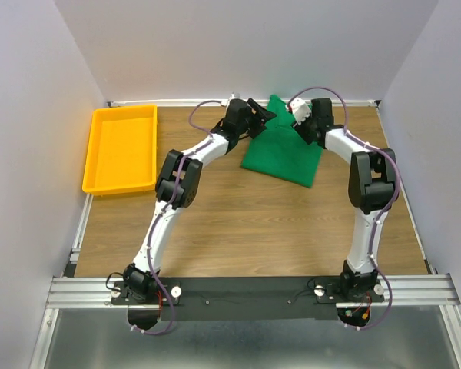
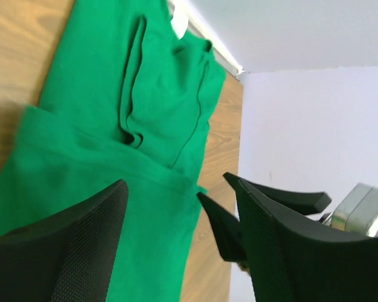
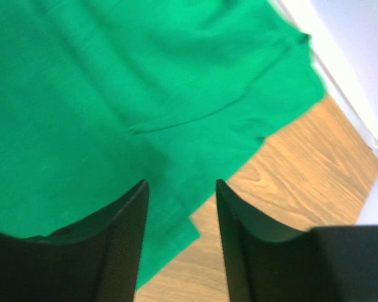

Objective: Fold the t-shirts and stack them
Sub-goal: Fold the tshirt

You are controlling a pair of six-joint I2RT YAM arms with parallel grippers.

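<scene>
Plain green short-sleeved cloth t-shirt (image 1: 283, 154) lies partly folded at the far edge of the wooden counter (image 1: 253, 223)
Left pincer (image 2: 176, 187) and right pincer (image 3: 181, 185) both spread over it; yellow plastic tray (image 1: 123, 114) sits well apart at left

T-shirt (image 1: 283, 150): matt green cloth. Table (image 1: 246, 223): smooth wood grain. Tray (image 1: 123, 154): smooth yellow plastic. Base rail (image 1: 69, 292): bare metal.

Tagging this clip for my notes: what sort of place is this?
Probably a robotics lab test cell: a wooden table boxed in by plain white walls, robot arms bolted to an aluminium rail, with a green t-shirt and yellow tray laid out.
</scene>
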